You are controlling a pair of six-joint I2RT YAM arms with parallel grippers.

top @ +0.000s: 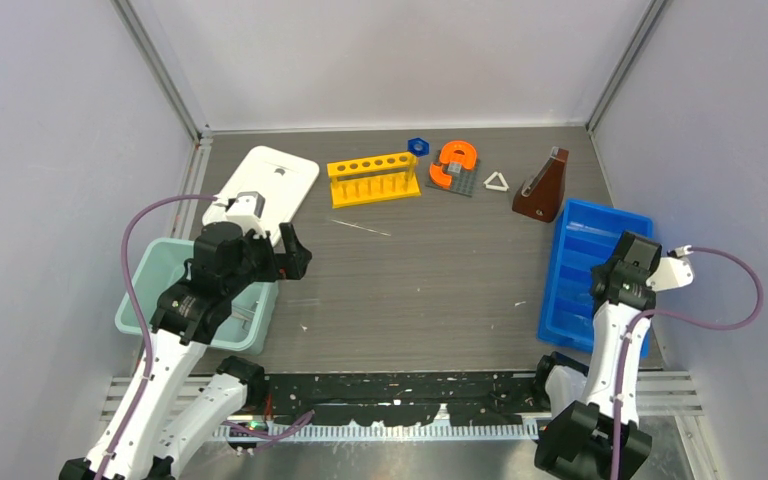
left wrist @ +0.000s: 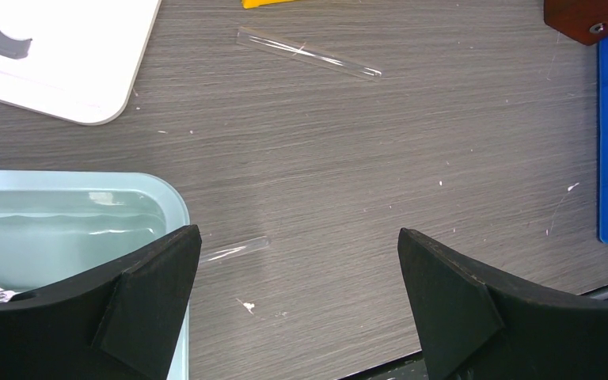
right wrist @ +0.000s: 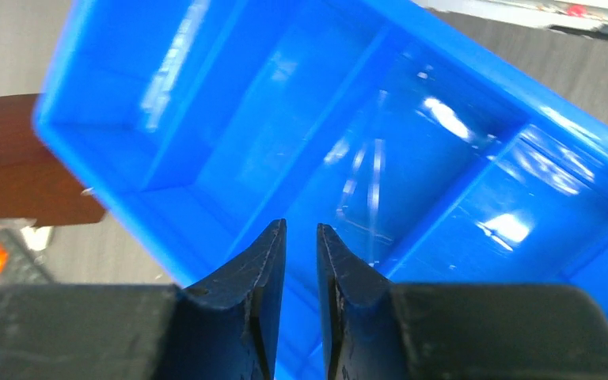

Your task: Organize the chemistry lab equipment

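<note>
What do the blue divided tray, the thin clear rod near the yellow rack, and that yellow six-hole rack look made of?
Blue divided tray: glossy hard plastic, going by the bright glare on its smooth walls.
Thin clear rod: glass or clear plastic, can't tell which; the table grain shows through it and it glints.
Yellow six-hole rack: opaque matte plastic, seemingly; no shine.

walls (top: 390, 60): plain pale grey | table (top: 440, 290): dark wood-grain | light: even

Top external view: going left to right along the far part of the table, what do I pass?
From the left: white tray → yellow six-hole rack → orange horseshoe piece → small white triangle → brown pyramid-shaped metronome → blue divided tray.
</note>
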